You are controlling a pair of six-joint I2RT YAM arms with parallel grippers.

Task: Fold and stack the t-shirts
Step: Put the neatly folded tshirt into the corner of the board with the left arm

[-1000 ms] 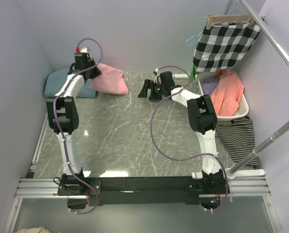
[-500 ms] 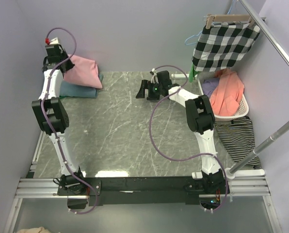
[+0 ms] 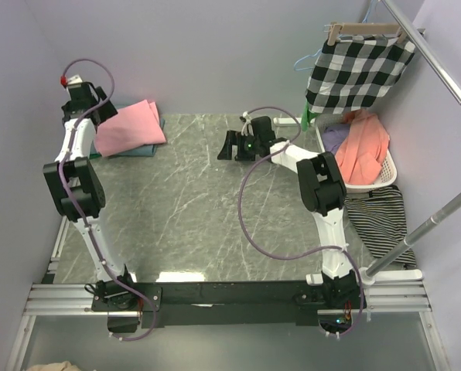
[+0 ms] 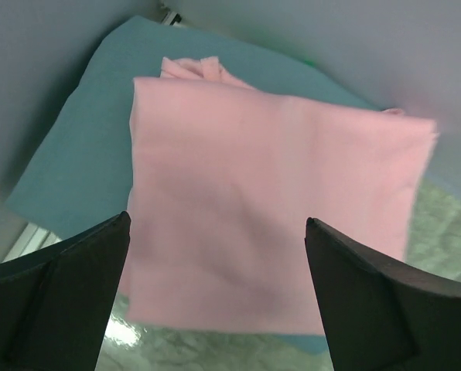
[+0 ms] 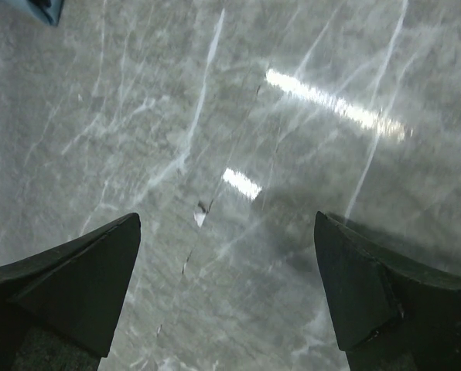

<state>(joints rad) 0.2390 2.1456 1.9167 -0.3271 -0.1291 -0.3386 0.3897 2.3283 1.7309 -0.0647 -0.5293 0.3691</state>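
Observation:
The light pink t-shirt (image 3: 130, 127) lies folded flat on the folded dusty teal t-shirt (image 3: 136, 153) in the table's far left corner. The left wrist view shows the pink t-shirt (image 4: 269, 193) covering most of the teal t-shirt (image 4: 76, 154), whose edges stick out around it. My left gripper (image 3: 97, 116) hovers above the stack's left side, open (image 4: 217, 224) and apart from the cloth, nothing between its fingers. My right gripper (image 3: 229, 145) is open over the bare marble at mid-table, and its wrist view (image 5: 227, 218) shows the tabletop and a bit of the teal t-shirt.
A white basket (image 3: 387, 171) with an orange garment (image 3: 363, 151) stands at the right. A black-and-white checked cloth (image 3: 358, 66) hangs on a hanger above it. A striped garment (image 3: 379, 218) lies below, by a metal rail (image 3: 431, 220). Walls close off the left and back.
My left gripper carried the pink t-shirt leftward over the teal one, opened and let it go; the pink t-shirt now lies flat on top. The right arm barely moved.

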